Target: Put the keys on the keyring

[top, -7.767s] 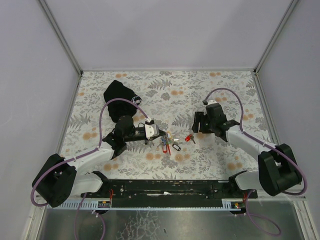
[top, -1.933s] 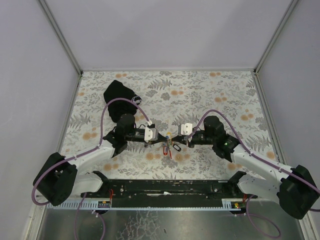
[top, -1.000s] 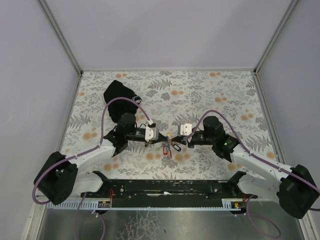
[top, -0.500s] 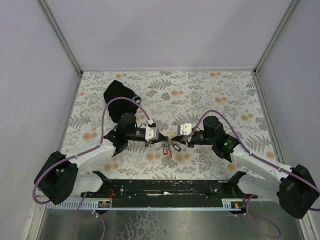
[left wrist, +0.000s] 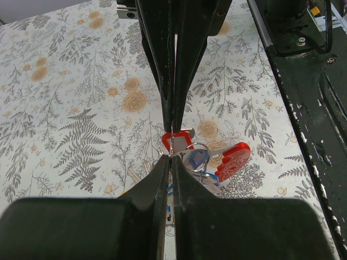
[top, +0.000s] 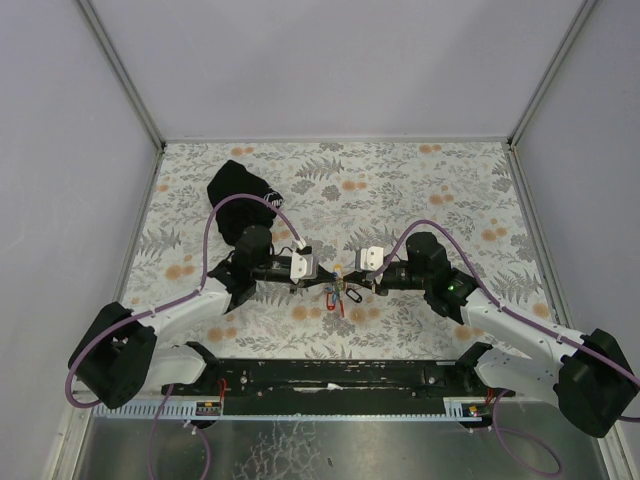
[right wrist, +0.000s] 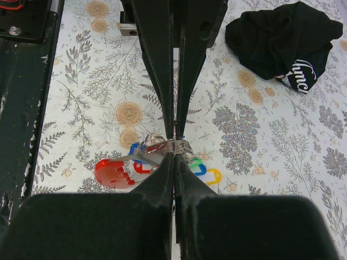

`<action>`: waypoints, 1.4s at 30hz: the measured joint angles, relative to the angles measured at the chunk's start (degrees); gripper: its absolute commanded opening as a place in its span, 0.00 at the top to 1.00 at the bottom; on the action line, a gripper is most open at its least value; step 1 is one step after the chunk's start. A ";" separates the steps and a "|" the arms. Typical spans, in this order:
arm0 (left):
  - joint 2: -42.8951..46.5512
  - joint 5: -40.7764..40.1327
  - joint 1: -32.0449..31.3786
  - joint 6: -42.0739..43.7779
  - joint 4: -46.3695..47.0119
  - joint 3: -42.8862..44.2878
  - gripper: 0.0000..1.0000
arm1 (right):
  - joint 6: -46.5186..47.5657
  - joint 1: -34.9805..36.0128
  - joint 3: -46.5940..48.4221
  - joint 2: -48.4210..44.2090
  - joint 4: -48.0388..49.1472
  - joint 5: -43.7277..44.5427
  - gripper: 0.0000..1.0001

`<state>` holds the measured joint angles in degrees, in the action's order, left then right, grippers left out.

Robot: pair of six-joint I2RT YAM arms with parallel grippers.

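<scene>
Across the floral table (top: pixel 420 190), walled in pale grey, we see a black pouch (top: pixel 240 192) at upper left. Both arms reach low toward centre frame, tips nearly meeting over the keys (top: pixel 338 297). Our left gripper (top: pixel 322 279) pinches the keyring (left wrist: pixel 196 157) (jaws pressed together), and the right gripper (top: pixel 350 281) clamps one of the keys.

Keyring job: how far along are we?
Done: coloured-tag keys sit bunched at the keyring. In hand: left gripper and right gripper meet tip to tip, fingers shut on those keys; red-tagged key sticks out beside the ring. Remaining: can't confirm red is threaded; verify, then release.
</scene>
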<state>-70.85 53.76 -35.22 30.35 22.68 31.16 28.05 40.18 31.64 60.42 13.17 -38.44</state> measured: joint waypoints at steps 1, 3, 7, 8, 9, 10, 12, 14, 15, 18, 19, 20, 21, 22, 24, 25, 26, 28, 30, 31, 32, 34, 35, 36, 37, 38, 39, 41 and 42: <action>-0.04 0.07 0.00 0.00 0.00 0.00 1.00 | 0.00 0.02 0.00 0.00 0.02 0.00 1.00; -0.17 0.15 0.00 0.00 0.00 0.00 1.00 | 0.00 0.02 0.00 0.00 0.02 0.00 1.00; -0.31 0.31 0.00 0.00 -0.07 0.13 1.00 | 0.00 0.02 0.00 0.00 0.07 0.00 1.00; -0.33 0.33 0.00 0.00 -0.15 0.20 1.00 | 0.00 0.02 0.00 0.00 0.09 0.00 1.00; -0.35 0.33 0.00 0.00 -0.24 0.31 1.00 | 0.00 0.02 0.00 0.00 0.11 0.00 1.00; -0.39 0.33 0.00 0.00 -0.33 0.37 1.00 | 0.00 0.02 0.00 0.00 0.17 -0.02 1.00; -0.55 0.35 0.00 0.00 -0.44 0.59 1.00 | 0.00 0.02 0.00 0.00 0.22 0.00 1.00; -0.61 0.42 0.00 0.00 -0.46 0.63 1.00 | 0.00 0.02 0.00 0.07 0.28 0.00 1.00; -0.63 0.44 0.00 0.00 -0.52 0.63 1.00 | 0.00 0.02 0.00 0.13 0.33 -0.02 1.00; -0.76 0.50 0.04 0.00 -0.72 0.66 1.00 | 0.02 0.02 0.00 0.42 0.37 -0.04 1.00; -0.85 0.52 0.04 -0.02 -0.83 0.66 1.00 | 0.02 0.02 0.00 0.52 0.37 -0.04 1.00; -0.94 0.61 0.04 -0.02 -0.83 0.72 1.00 | 0.02 0.02 0.00 0.66 0.37 -0.04 1.00; -1.01 0.70 0.04 -0.02 -0.90 0.81 1.00 | 0.02 0.04 0.00 0.74 0.37 -0.02 1.00; -1.09 0.79 0.04 -0.02 -0.96 0.90 1.00 | 0.02 0.07 0.00 0.81 0.37 -0.02 1.00; -1.31 1.14 0.04 -0.04 -0.96 1.01 1.00 | 0.02 0.24 0.00 0.92 0.46 -0.02 1.00; -1.31 1.31 0.04 -0.04 -0.96 1.03 1.00 | 0.02 0.35 0.00 0.96 0.48 0.00 1.00; -1.31 1.38 0.04 -0.04 -0.96 1.03 1.00 | 0.02 0.44 0.00 0.98 0.59 0.00 1.00; -1.36 1.46 0.04 -0.07 -0.96 1.03 1.00 | 0.00 0.50 0.00 1.07 0.74 0.00 1.00; -1.38 1.49 0.04 -0.07 -0.96 1.03 1.00 | 0.00 0.55 0.00 1.09 0.81 0.02 1.00; -1.38 1.51 0.07 -0.07 -0.96 1.03 1.00 | 0.00 0.55 0.00 1.09 0.83 0.02 1.00; -1.40 1.53 0.09 -0.07 -0.96 1.03 1.00 | -0.02 0.55 0.00 1.09 0.83 0.02 1.00; -1.49 1.60 0.11 -0.07 -1.01 1.14 1.00 | -0.04 0.57 0.00 1.09 0.85 0.02 1.00; -1.53 1.60 0.11 -0.07 -1.05 1.20 1.00 | -0.07 0.57 0.00 1.09 0.85 0.02 1.00; -1.57 1.64 0.15 -0.07 -1.25 1.29 1.00 | -0.20 0.57 0.00 1.09 0.87 0.02 1.00; -1.57 1.66 0.15 -0.07 -1.33 1.36 1.00 | -0.28 0.57 0.00 1.09 0.90 0.02 1.00; -1.57 1.66 0.15 -0.07 -1.60 1.49 1.00 | -0.46 0.57 0.00 1.09 0.90 0.00 1.00; -1.60 1.64 0.13 -0.07 -1.90 1.64 1.00 | -0.52 0.57 0.02 1.09 0.90 0.00 1.00; -1.62 1.62 0.13 -0.04 -2.19 1.77 1.00 | -0.83 0.57 0.02 1.09 0.94 0.00 1.00; -1.62 1.60 0.13 -0.04 -2.40 1.84 1.00 | -1.03 0.57 0.02 1.09 1.03 0.00 1.00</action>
<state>-72.47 55.35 -35.09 30.30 20.27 32.99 27.03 40.75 31.66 61.52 14.20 -38.44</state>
